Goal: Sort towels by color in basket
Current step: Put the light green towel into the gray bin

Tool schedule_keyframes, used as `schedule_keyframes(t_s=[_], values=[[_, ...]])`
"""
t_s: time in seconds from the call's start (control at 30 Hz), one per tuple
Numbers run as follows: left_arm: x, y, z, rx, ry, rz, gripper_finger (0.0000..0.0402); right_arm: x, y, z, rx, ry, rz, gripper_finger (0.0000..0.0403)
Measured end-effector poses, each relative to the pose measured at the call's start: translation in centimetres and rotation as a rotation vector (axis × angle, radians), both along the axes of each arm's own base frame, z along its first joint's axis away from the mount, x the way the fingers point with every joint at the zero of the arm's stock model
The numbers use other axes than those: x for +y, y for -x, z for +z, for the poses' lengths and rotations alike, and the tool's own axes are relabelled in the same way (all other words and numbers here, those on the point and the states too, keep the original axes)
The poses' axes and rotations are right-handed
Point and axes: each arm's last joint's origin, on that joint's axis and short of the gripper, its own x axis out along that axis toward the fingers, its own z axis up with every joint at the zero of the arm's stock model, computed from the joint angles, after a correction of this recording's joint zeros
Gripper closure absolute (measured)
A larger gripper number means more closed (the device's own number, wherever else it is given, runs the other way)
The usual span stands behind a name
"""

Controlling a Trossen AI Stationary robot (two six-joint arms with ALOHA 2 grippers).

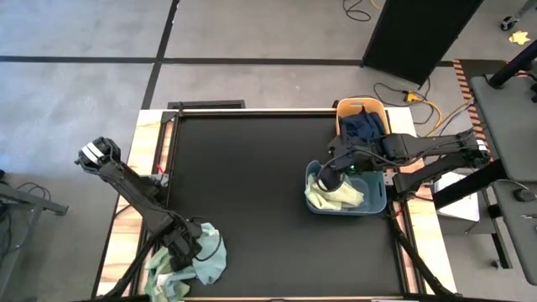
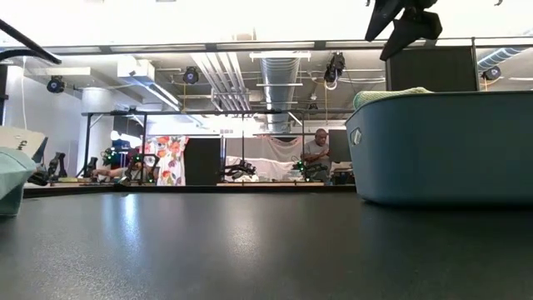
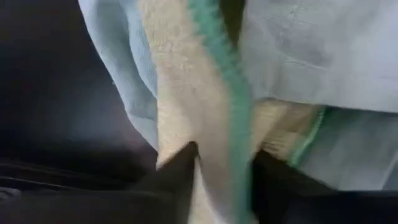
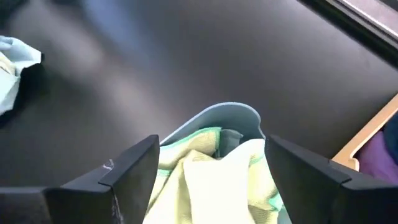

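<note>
A loose pile of towels, light blue and pale yellow-green, lies at the table's near left corner. My left gripper is down on this pile and shut on a pale yellow towel with a green edge. A blue bin at the right holds a pale yellow-green towel. My right gripper hangs open and empty just above it; in the right wrist view its fingers stand wide apart over the towel. An orange bin behind the blue one holds navy towels. My left gripper pinches a raised fold of the pale yellow towel, beside its green edge, between its two fingers. The fingers come from above, slanting down. The rest of the towel lies on the pile with the light blue cloth beside it.
The two bins stand close together at the table's right edge. The dark table top between the pile and the bins is bare. Purple cloth shows in the orange bin. A person sits far off in the room behind the table.
</note>
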Motion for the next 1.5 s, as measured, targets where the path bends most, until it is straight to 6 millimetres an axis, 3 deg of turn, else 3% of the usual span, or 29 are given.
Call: schedule_keyframes(t_s=[0.1, 0.3, 0.43, 0.53, 0.7, 0.87, 0.97, 1.1, 1.2, 1.37, 1.5], values=[[0.2, 0.2, 1.1, -0.008, -0.004, -0.017, 0.0381, 0.0, -0.2, 0.1, -0.027, -0.008, -0.009, 0.0128], [1.6, 1.0, 7.1, -0.072, -0.087, -0.054, 0.0395, 0.2, -2.1, 1.1, -0.224, -0.007, 0.021, 0.0142], [3.6, 2.2, 12.3, -0.235, -0.223, -0.017, 0.0397, 0.7, -5.0, 2.1, -0.426, 0.066, 0.129, 0.0144], [5.4, 3.4, 15.3, -0.246, -0.273, 0.077, 0.0399, 1.3, -7.4, 2.2, -0.553, 0.081, 0.269, 0.0137], [6.7, 3.9, 18.2, -0.465, -0.129, 0.164, 0.0400, 2.4, -12.0, 0.3, -0.704, -0.031, 0.464, 0.0130], [7.1, 3.2, 21.1, -0.886, -0.126, 0.163, 0.0401, 4.1, -16.7, -1.6, -0.740, 0.072, 0.561, 0.0129], [7.5, 2.9, 22.3, -1.060, -0.178, 0.182, 0.0401, 4.9, -18.9, -0.4, -0.776, 0.133, 0.607, 0.0124], [8.1, 2.3, 22.7, -1.166, -0.332, 0.241, 0.0401, 5.4, -21.1, 1.9, -0.860, 0.192, 0.642, 0.0113], [8.2, 1.6, 23.3, -1.259, -0.442, 0.290, 0.0401, 5.6, -22.7, 2.0, -0.836, 0.212, 0.667, 0.0108], [7.4, 0.1, 24.8, -1.391, -0.366, 0.203, 0.0401, 5.5, -24.8, 2.3, -0.811, 0.156, 0.598, 0.0120], [7.3, -0.5, 25.3, -1.444, -0.381, 0.175, 0.0401, 5.7, -25.4, 3.7, -0.855, 0.180, 0.637, 0.0163]])
